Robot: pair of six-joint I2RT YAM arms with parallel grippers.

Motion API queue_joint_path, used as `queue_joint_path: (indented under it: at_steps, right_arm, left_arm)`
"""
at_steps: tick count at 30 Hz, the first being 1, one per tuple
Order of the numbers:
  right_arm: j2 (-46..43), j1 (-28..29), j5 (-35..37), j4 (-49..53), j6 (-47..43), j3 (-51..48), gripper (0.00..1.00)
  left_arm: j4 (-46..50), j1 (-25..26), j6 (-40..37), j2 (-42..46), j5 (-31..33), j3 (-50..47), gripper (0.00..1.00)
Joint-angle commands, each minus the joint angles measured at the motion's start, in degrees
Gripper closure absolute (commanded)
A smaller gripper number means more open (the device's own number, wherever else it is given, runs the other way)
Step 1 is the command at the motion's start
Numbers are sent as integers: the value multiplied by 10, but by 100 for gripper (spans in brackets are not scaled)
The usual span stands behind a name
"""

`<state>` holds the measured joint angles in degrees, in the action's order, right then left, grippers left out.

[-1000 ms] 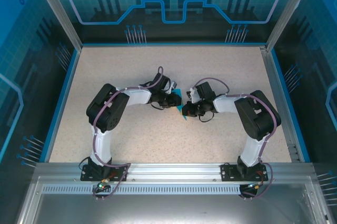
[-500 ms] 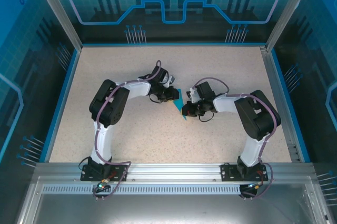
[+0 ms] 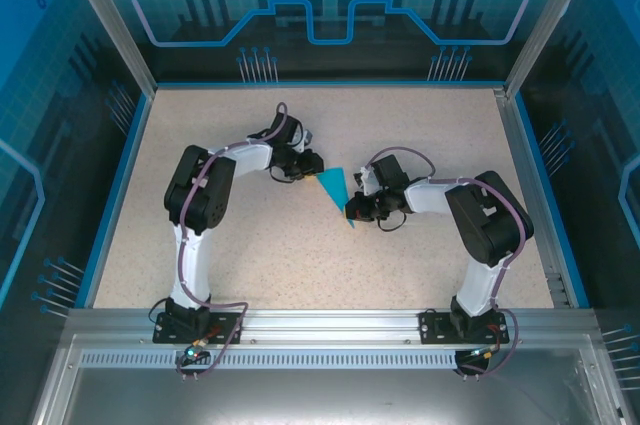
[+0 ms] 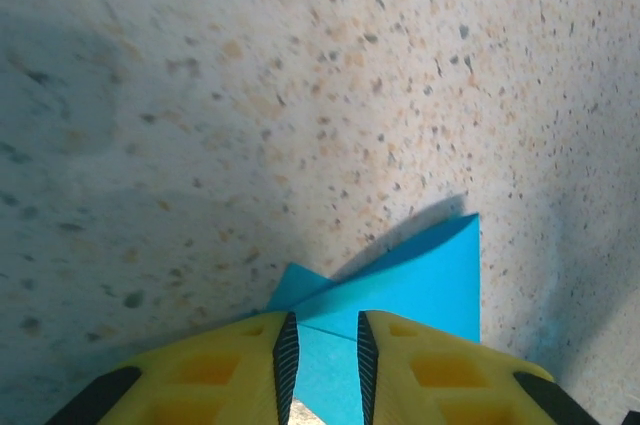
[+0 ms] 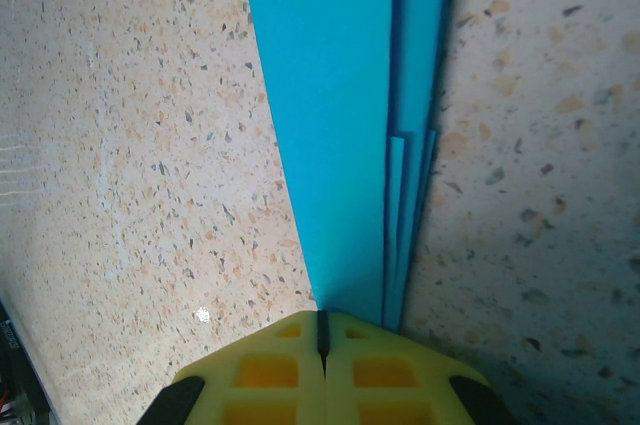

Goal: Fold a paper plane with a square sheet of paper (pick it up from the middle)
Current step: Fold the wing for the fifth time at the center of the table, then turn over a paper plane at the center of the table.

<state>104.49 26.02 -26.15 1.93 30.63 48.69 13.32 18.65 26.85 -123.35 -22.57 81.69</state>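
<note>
**Paper plane lying flat between my two grippers**

The paper plane is lying on the speckled table, near its middle, as a narrow blue wedge. Its wide end is pointing up and left, just beside my left gripper. Its sharp tip is pointing down and right, reaching my right gripper.

From the left wrist, I am seeing my yellow fingers standing a little apart, with a narrow gap between them. Blue paper is showing through that gap and spreading out ahead of the fingertips. One corner is pointing away to the right, and a shadow is falling beside it on the table. As far as I can tell, the paper is lying beneath these fingers rather than being pinched by them.

From the right wrist, my fingers are pressing together, leaving just a thin seam between them. The paper is running straight away from the tips and widening as it goes, with stacked folded layers showing along its right edge. Its narrow end is meeting the fingertips. I cannot tell whether any of it is caught in the seam or is merely lying under the tips.
</note>
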Motion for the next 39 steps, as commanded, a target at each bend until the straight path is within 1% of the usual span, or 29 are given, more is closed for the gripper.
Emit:
queue_joint_path:
  at_steps: [1, 5, 9, 11, 14, 16, 19, 21, 28, 29, 31, 33, 34, 35, 36, 39]
  right_arm:
    - [43, -13, 84, 147, -2, -47, 97]
    - [36, -13, 62, 132, 3, -35, 96]
    - [3, -13, 21, 98, 19, -12, 90]
    - [-24, -13, 6, 87, 26, 2, 83]
    - [-65, -13, -5, 96, 17, 13, 63]
    - [-96, -16, 9, 113, 6, 37, 52]
    - [-134, -30, 31, 131, -6, 39, 42]
    - [-159, -43, 50, 134, -10, 34, 37]
    - [-227, -113, 128, 141, -23, -16, 28]
    - [-237, -121, 136, 141, -26, -24, 26]
    - [-257, -137, 156, 136, -29, -46, 19]
    - [-269, -147, 181, 133, -32, -63, 10]
    - [-273, -152, 190, 131, -33, -68, 5]
    - [-274, -156, 194, 129, -35, -72, 3]
    - [-274, -160, 197, 128, -36, -74, 1]
    - [-273, -168, 200, 124, -39, -78, 1]
  left_arm:
    - [30, -34, -18, -25, 71, 25, 72]
    - [55, -39, -33, -10, 84, 56, 72]
    - [76, -39, -36, 29, 95, 71, 68]
    - [84, -38, -29, 53, 99, 68, 67]
    - [94, -34, -14, 90, 106, 49, 62]
    - [106, -26, 0, 114, 120, 36, 58]
    - [119, -9, 17, 142, 143, 15, 54]
    - [129, 5, 27, 155, 152, 5, 51]
    - [167, 73, 78, 177, 212, -23, 40]
    - [170, 82, 86, 178, 218, -26, 39]
    - [174, 104, 108, 177, 225, -34, 36]
    - [170, 127, 127, 176, 234, -42, 28]
    - [173, 140, 133, 175, 248, -41, 22]
    - [180, 151, 139, 172, 262, -37, 18]
    - [187, 163, 146, 169, 273, -33, 14]
    - [197, 191, 169, 154, 288, -22, 7]
